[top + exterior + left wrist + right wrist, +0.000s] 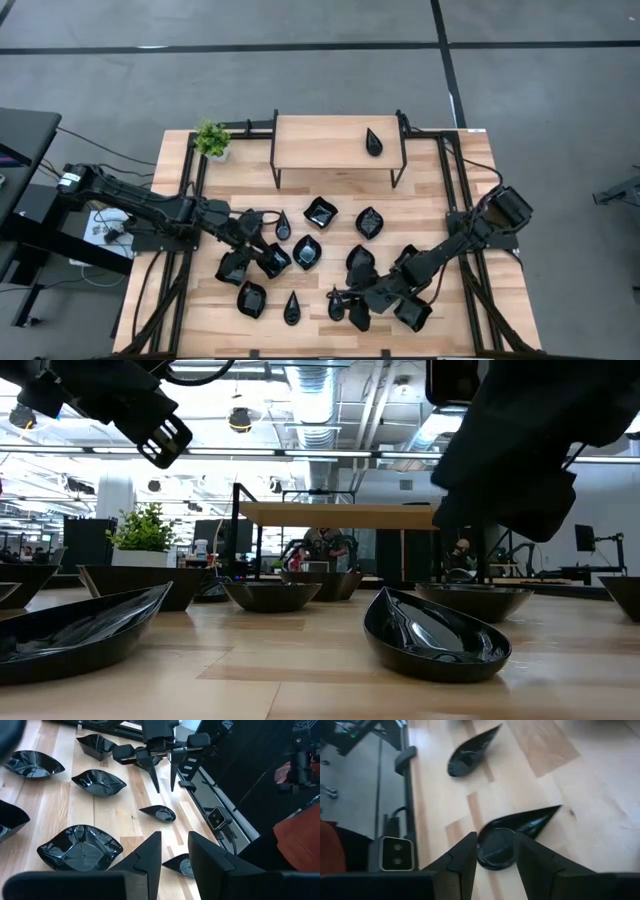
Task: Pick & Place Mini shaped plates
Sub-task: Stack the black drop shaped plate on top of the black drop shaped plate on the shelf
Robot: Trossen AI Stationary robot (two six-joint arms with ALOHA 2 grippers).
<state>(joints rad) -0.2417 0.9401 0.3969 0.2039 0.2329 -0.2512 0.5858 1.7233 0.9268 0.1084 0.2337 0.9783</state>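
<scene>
Glossy black mini shaped plates are scattered across the counter at centre frame. A teardrop plate is below the right claw, jaws apart; the left claw is also parted, empty. Light, rigid and slippery, it is probably best pinched at the rim.

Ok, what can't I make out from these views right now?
- High view: plates under the left gripper and right gripper are covered by the arms.
- Low view: the shelf is seen from below; its teardrop plate is unseen.
- Right wrist view: the fingers hover above a teardrop plate; exact height unclear.
</scene>
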